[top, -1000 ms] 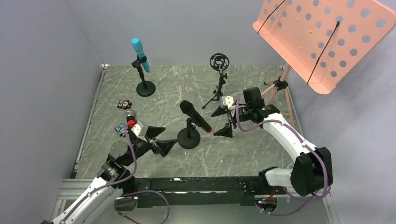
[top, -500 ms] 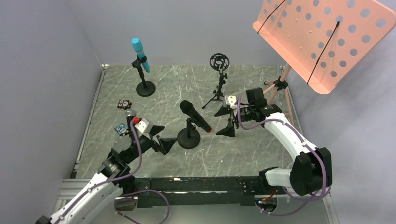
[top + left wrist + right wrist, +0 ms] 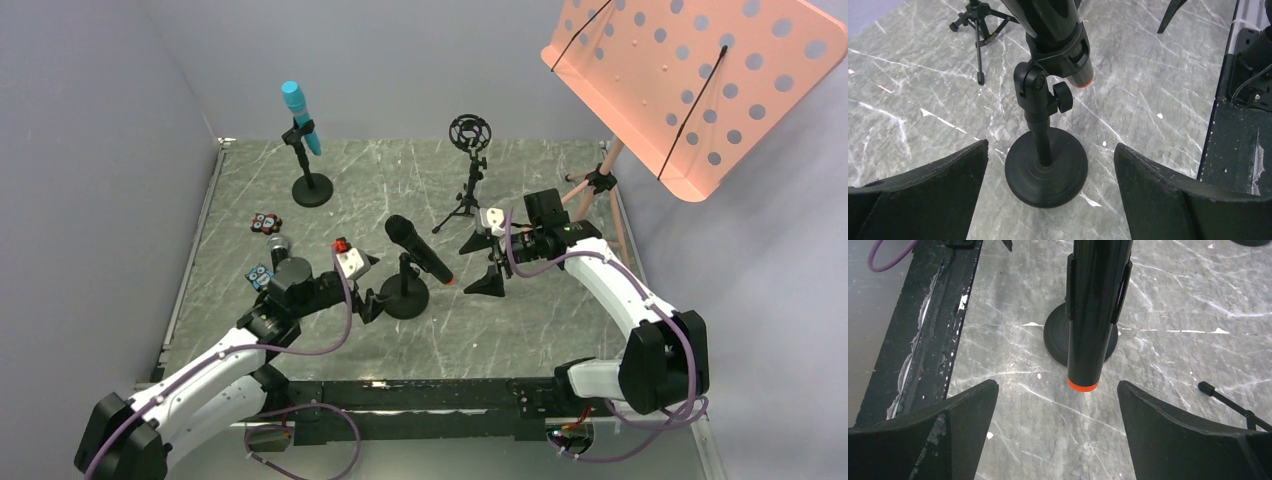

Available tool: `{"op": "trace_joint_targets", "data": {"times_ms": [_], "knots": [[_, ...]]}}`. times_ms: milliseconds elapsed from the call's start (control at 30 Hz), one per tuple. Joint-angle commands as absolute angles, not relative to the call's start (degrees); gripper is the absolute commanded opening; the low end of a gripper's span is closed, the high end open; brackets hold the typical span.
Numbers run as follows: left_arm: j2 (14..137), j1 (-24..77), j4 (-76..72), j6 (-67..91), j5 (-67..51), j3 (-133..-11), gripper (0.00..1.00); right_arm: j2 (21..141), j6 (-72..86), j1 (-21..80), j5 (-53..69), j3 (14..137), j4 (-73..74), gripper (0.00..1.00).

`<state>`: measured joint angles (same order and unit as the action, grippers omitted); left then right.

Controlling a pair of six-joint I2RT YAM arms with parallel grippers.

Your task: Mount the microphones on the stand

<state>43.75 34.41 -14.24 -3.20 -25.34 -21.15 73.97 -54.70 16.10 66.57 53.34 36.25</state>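
My left pincer point(image 3: 1050, 150) is spread wide, well above the table point(image 3: 560, 180), with nothing between its fingers. It faces the round-foot stand point(image 3: 1045, 172) in the middle, one finger on either side of the foot and clear of it. The clip on that stand holds the black microphone with the orange end cap point(image 3: 1063, 35), tilted, orange end down and toward my right side.

My right pincer point(image 3: 480, 262) is also spread wide and grips nothing. It sits just beyond the orange end, which its camera shows between the two fingers, without touching them.

At the far left a second round-foot stand point(image 3: 312, 188) holds the turquoise microphone point(image 3: 301, 118) in its clip, head up and leaning.

The third microphone point(image 3: 278, 244) lies on the table beside my left arm. Only its grey mesh head and the top of its black handle show. Two small dark parts point(image 3: 265, 222) lie near it; I cannot tell what they are.

A tripod stand with a ring holder point(image 3: 470, 131) stands at the back, and a pink music stand point(image 3: 690, 80) rises at the far right.
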Motion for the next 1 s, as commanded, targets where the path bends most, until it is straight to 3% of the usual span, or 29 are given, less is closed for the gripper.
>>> {"op": "trace_joint_targets", "data": {"times_ms": [0,167,467,667,967], "knots": [[49.17,34.07,-21.24,-7.57,-30.09,-22.66,0.99,75.86,-59.76,16.12,69.33,56.65,39.46,0.95],[54.36,29.85,-29.37,-6.38,-35.72,-21.69,0.96,78.73,-64.86,18.09,69.29,58.88,45.56,0.96],[68.26,24.43,-43.92,3.25,-52.28,-26.61,0.79,76.99,-64.28,18.90,67.53,58.05,43.77,0.96],[71.88,24.46,-49.56,5.98,-53.67,-27.05,0.75,77.29,-65.23,18.85,67.48,58.46,44.85,0.95],[76.58,24.56,-51.47,8.80,-55.98,-30.16,0.60,77.31,-65.69,18.90,67.24,58.71,45.34,0.95]]}}
